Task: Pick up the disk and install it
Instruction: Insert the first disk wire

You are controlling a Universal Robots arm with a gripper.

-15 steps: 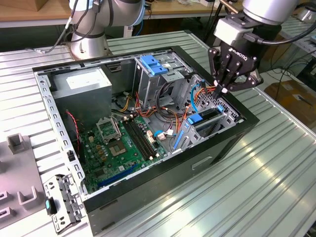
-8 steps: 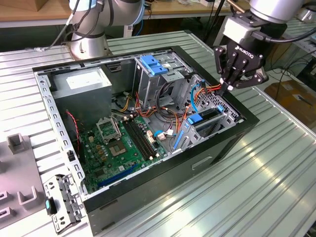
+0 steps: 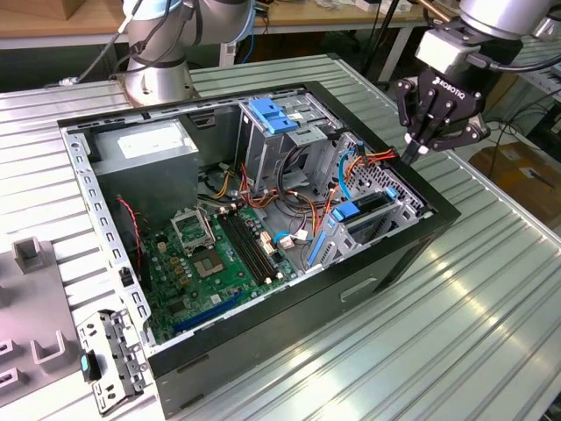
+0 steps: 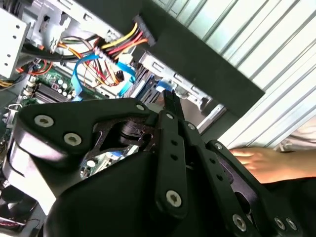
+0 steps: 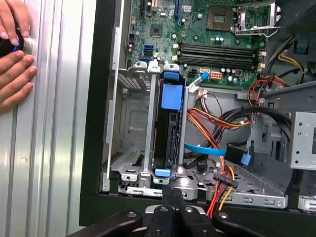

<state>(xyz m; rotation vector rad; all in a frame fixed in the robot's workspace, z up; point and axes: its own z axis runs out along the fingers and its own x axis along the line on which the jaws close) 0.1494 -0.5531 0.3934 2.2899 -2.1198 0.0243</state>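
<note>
We see an open computer case [image 3: 289,324] lying on a ribbed metal table [image 3: 473,342], its green motherboard [image 3: 215,254] facing up. The disk [image 3: 361,219] stands on edge inside a grey metal drive cage [image 3: 399,191] at the corner of the case toward the exterior view's right. In the first wrist view the disk [image 5: 168,133] is dark, edged in bright blue plastic, and sits in a slot of the cage [image 5: 131,143] between its metal walls. The black gripper [image 3: 410,158] hovers above the edge of the case just beside that cage, its fingers pressed together and apart from the disk. In both wrist views the gripper [image 5: 173,193] [image 4: 170,101] points down at the black rim of the case. Orange, red and yellow cables [image 5: 217,118] run through the case beside the cage. A grey box with a white label [image 3: 145,145] fills the far corner of the case. A person's hand [image 5: 12,54] rests on the table, beside the outer wall of the case.
</note>
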